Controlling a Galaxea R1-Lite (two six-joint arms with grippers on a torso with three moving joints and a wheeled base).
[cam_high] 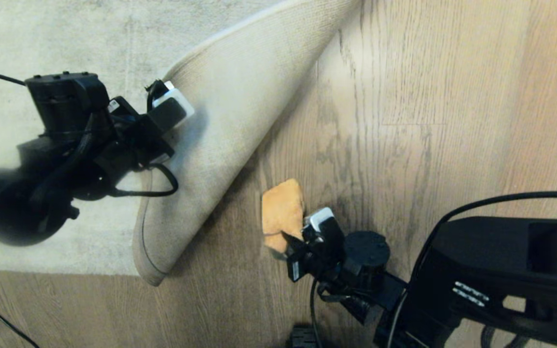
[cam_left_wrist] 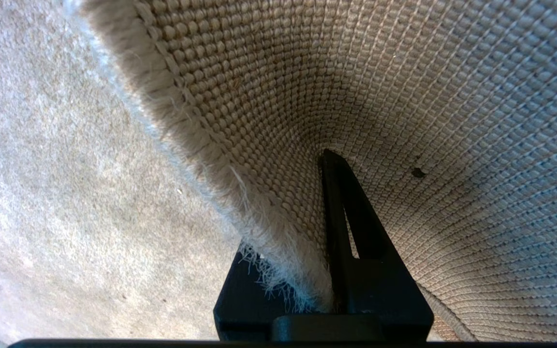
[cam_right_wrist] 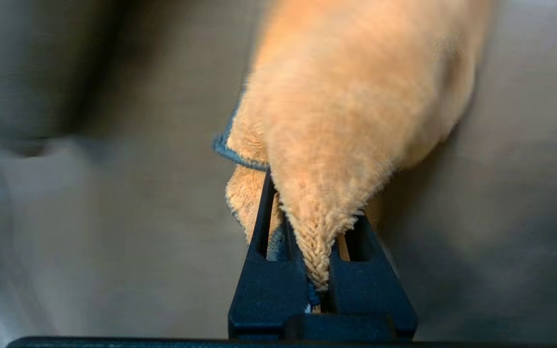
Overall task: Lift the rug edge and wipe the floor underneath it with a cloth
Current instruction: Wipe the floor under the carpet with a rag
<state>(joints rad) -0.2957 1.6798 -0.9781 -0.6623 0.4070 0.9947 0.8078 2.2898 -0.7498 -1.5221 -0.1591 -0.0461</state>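
The left end effector (cam_high: 174, 108) is pinched on the rug edge (cam_high: 220, 145), a pale grey short-pile border folded back with its woven beige backing up. The right end effector (cam_high: 310, 232) is clamped on the small orange-yellow fuzzy cloth (cam_high: 282, 210), which rests on the brown wood-grain plank floor (cam_high: 404, 121) just beside the fold. The uncovered strip runs diagonally along the fold; judged, the right arm is nearer and should sweep along that line.
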